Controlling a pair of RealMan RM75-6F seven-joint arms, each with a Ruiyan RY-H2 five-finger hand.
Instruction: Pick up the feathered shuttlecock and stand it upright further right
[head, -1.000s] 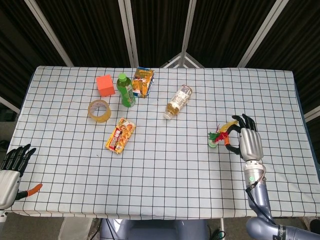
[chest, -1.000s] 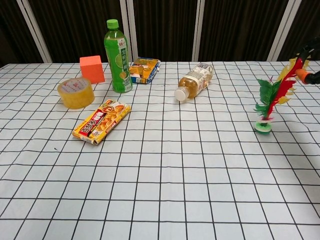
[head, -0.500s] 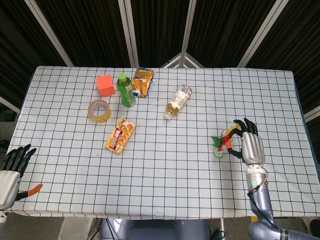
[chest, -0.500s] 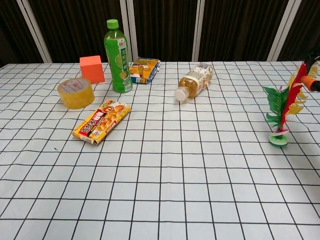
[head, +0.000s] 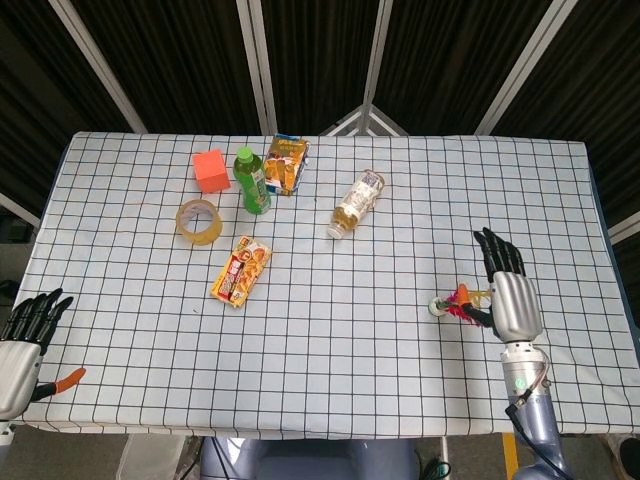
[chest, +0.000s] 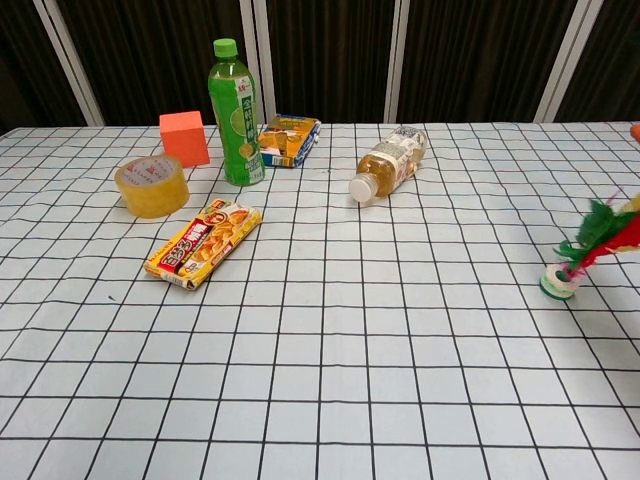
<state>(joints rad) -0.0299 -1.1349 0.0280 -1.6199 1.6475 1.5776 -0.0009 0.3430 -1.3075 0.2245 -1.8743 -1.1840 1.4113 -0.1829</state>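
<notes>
At table's right edge, right hand (head: 512, 300) releasing tilted shuttlecock (chest: 590, 249), left hand (head: 22, 340) spread, labels unreadable.

At the right edge of the frame, the feathered shuttlecock (chest: 590, 250) is seen tilted, its base touching the checkered counter (chest: 320, 380).

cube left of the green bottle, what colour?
Orange-red cube, clearest in the chest view.

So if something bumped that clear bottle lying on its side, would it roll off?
Probably it would roll: the bottle lies flat on its round side on the checked table. The amber liquid inside likely makes it fairly heavy, so it may not travel far.
</notes>
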